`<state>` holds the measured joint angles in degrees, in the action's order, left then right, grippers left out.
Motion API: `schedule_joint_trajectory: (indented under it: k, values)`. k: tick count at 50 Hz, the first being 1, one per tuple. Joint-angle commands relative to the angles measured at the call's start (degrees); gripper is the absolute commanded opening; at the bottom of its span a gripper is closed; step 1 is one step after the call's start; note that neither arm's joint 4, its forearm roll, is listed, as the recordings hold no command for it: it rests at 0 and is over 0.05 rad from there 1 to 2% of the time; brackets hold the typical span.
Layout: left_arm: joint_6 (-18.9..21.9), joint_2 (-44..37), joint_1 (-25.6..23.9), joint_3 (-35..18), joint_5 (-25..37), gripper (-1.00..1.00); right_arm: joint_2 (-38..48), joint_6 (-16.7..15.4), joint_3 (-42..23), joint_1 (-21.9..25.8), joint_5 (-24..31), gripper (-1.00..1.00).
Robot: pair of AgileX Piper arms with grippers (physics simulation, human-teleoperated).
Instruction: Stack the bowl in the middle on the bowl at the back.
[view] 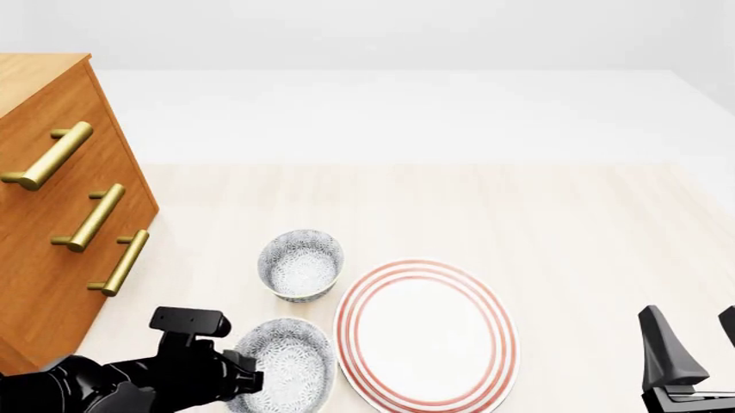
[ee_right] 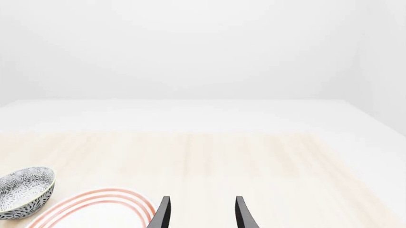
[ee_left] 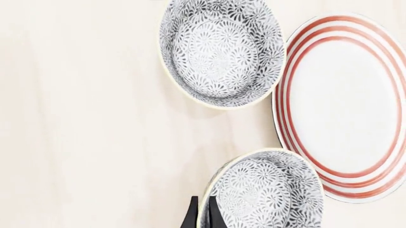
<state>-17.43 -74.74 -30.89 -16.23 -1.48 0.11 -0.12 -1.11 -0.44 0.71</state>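
Observation:
Two matching speckled bowls and both grippers show. The bowl at the back [view: 301,262] stands alone on the table, also seen from the left wrist [ee_left: 221,52] and right wrist [ee_right: 24,190]. The bowl in the middle [view: 287,366] lies nearer me, just left of the plate. My left gripper [view: 246,375] is shut on that bowl's left rim; in the left wrist view its gripper [ee_left: 201,203] has one finger outside and one inside the bowl [ee_left: 269,190]. I cannot tell if the bowl is off the table. My right gripper [view: 694,340] [ee_right: 199,203] hangs open and empty at the near right.
A large white plate with red rings [view: 428,335] [ee_left: 345,104] [ee_right: 95,209] lies right of both bowls, its edge meeting the held bowl. A wooden drawer cabinet with brass handles [view: 46,215] stands at the left. The table [view: 552,224] stretches back to a white wall.

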Motion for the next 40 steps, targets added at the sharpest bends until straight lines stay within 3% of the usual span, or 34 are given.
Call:
schedule_joint_trajectory:
  k: [1, 17, 40]
  values:
    - [2.3, 4.1, 1.7, -0.5, 5.6, -1.00, 0.0, 0.0, 0.0, 0.0, 0.0, 1.00]
    - [4.6, 15.2, 2.0, -6.8, 20.8, -1.00, 0.2, -0.5, -0.4, 0.1, -0.3, 1.00]
    - [6.5, 26.1, 2.2, -17.0, 38.0, -1.00, 0.1, -0.7, -0.7, 0.3, -0.2, 1.00]
